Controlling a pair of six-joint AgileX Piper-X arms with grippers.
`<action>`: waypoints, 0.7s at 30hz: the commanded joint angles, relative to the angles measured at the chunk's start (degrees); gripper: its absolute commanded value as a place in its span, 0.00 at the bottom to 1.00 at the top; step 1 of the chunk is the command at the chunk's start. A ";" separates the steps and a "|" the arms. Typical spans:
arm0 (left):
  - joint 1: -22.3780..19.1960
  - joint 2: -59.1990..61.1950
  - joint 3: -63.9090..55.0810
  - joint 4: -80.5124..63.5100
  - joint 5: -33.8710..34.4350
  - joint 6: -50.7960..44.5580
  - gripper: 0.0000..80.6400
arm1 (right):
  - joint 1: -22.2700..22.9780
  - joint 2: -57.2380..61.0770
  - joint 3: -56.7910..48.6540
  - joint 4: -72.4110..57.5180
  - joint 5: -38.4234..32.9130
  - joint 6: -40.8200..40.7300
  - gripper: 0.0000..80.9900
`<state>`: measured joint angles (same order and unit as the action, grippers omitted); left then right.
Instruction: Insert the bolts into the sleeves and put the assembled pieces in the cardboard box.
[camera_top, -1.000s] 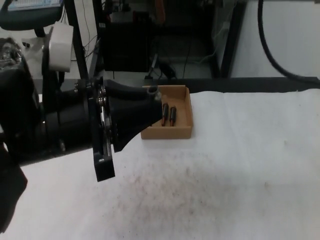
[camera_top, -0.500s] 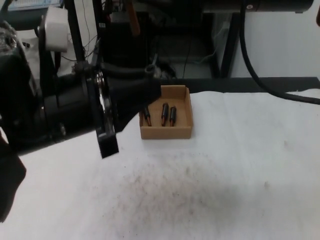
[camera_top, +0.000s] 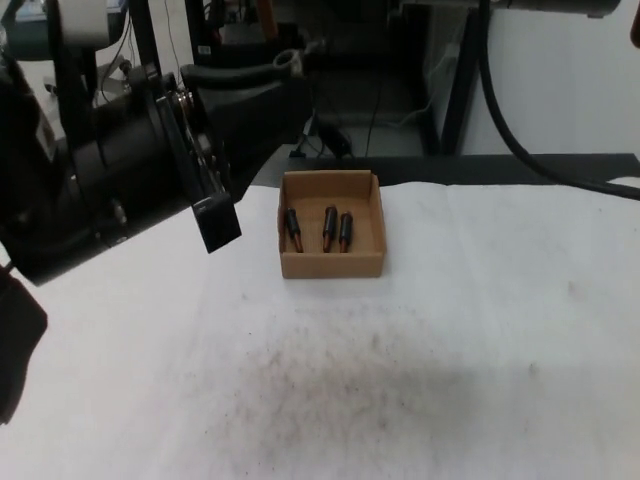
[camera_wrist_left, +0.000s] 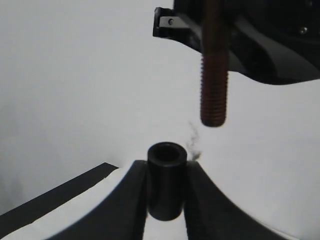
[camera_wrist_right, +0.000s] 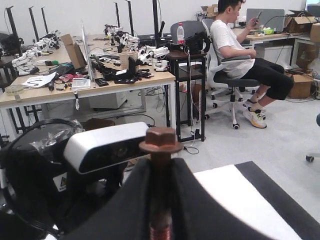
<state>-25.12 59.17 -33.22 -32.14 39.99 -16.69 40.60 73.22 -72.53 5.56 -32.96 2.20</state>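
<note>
Pinched narrow in the left gripper (camera_wrist_left: 166, 172): a short black sleeve (camera_wrist_left: 166, 187), standing up out of the fingers (camera_wrist_left: 131, 205) with its open bore turned toward the bolt. Clamped the same way in the right gripper (camera_wrist_right: 160, 175): a copper-coloured hex bolt (camera_wrist_left: 214, 75), head proud of the grip, threaded shank pointing at the sleeve. Apart for now, with the thread tip short of the sleeve's mouth and off to one side of the bore, not lined up.

Judged as the insertion step, at the alignment stage, with no entry yet. Next, on this reading: bring the shank's axis onto the bore, square the two up, then close the gap along that axis, slowly, minding a snag of the first threads on the sleeve's rim. Once seated, carry to the box and let go.

Down on the white-covered bench (camera_top: 450, 350), away from both raised grippers: an open cardboard box (camera_top: 330, 265). Inside, lying side by side on its floor: three assembled pieces (camera_top: 293, 228) (camera_top: 329, 228) (camera_top: 345, 231), two of them close together, the third set a little apart toward the opposite wall. Room beside them for more.
</note>
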 joint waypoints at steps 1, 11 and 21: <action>0.23 -0.35 -0.64 -1.22 -0.30 -0.49 0.00 | 0.14 -0.36 -0.27 -1.55 0.06 -0.51 0.01; 0.23 -0.35 -0.64 -6.87 -0.47 -3.76 0.00 | -0.15 -0.36 -0.27 0.30 1.55 -0.95 0.01; 0.23 -0.35 -0.64 -8.03 -0.47 -4.77 0.00 | -0.15 -0.36 -0.27 2.02 1.55 -2.20 0.01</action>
<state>-25.12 59.17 -33.22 -38.33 39.85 -21.00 40.60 73.22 -72.53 6.82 -31.61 0.43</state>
